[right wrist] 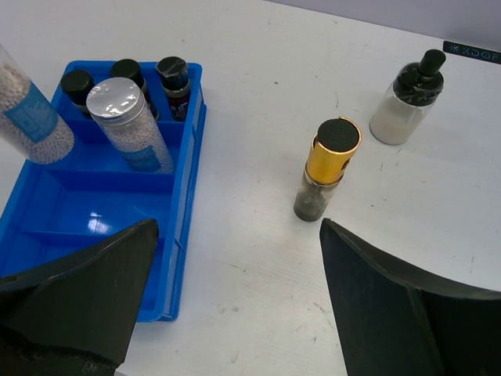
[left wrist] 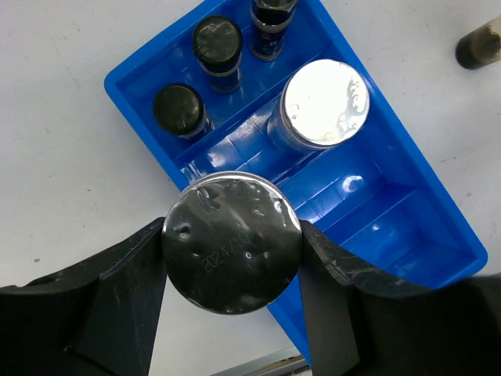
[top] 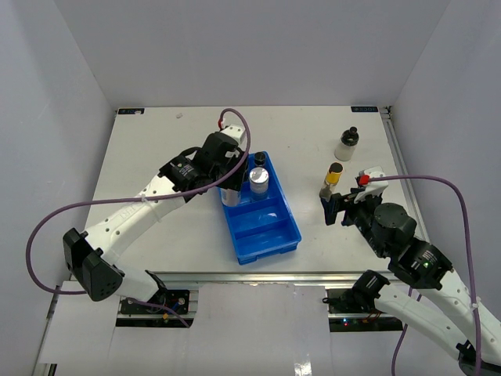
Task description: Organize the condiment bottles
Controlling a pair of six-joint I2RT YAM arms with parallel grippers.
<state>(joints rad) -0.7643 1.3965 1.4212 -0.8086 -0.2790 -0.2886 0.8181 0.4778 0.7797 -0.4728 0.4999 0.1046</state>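
My left gripper (top: pixel 228 188) (left wrist: pixel 232 236) is shut on a clear silver-lidded jar (left wrist: pixel 232 243) of white beads, held upright over the left edge of the blue tray (top: pixel 266 231). This jar also shows in the right wrist view (right wrist: pixel 27 110). A second silver-lidded jar (top: pixel 258 182) (left wrist: pixel 325 102) (right wrist: pixel 125 117) stands in the tray's second compartment from the far end. Three dark-capped spice jars (left wrist: pixel 217 43) (right wrist: pixel 127 72) stand in the tray's far compartment. A yellow dark-capped bottle (top: pixel 333 180) (right wrist: pixel 329 168) and a whitish black-capped bottle (top: pixel 347 145) (right wrist: pixel 403 102) stand on the table to the right. My right gripper (top: pixel 340 207) (right wrist: pixel 239 235) is open and empty, just short of the yellow bottle.
The tray's two near compartments (right wrist: pixel 94 207) (left wrist: pixel 407 227) hold nothing. White walls enclose the table on three sides. The table's metal front edge (top: pixel 258 278) lies just in front of the tray's near end.
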